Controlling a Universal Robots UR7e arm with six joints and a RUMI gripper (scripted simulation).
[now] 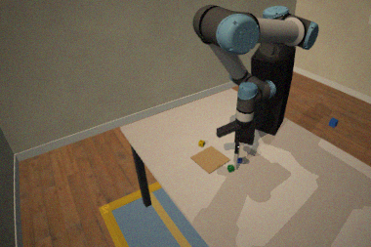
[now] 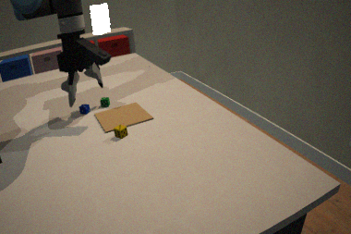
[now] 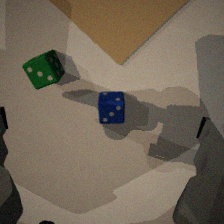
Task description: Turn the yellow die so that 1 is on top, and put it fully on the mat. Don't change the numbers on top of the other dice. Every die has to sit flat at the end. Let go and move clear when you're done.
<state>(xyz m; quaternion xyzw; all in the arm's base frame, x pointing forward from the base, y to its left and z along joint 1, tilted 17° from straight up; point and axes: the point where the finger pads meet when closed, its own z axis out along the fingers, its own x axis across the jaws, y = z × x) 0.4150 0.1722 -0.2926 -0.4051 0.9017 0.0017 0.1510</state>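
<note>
The yellow die (image 1: 201, 143) (image 2: 121, 131) sits on the table just off the brown mat (image 1: 210, 159) (image 2: 131, 115) (image 3: 120, 25). It is out of the wrist view, and its top number is too small to read. My gripper (image 1: 237, 159) (image 2: 87, 95) (image 3: 104, 113) is open and empty, above the blue die (image 2: 84, 108) (image 3: 111, 108). The blue die lies between the jaws in the wrist view, below the fingertips, its larger visible face showing three pips. The green die (image 1: 230, 168) (image 2: 105, 102) (image 3: 43, 70) stands off the mat, its bright face showing three pips.
The blue and green dice stand close together near one mat corner. The table edge (image 2: 277, 142) runs along the right in the exterior view. A blue cube (image 1: 333, 122) lies on the floor. Blue (image 2: 16, 67) and red (image 2: 113, 45) boxes stand behind the table.
</note>
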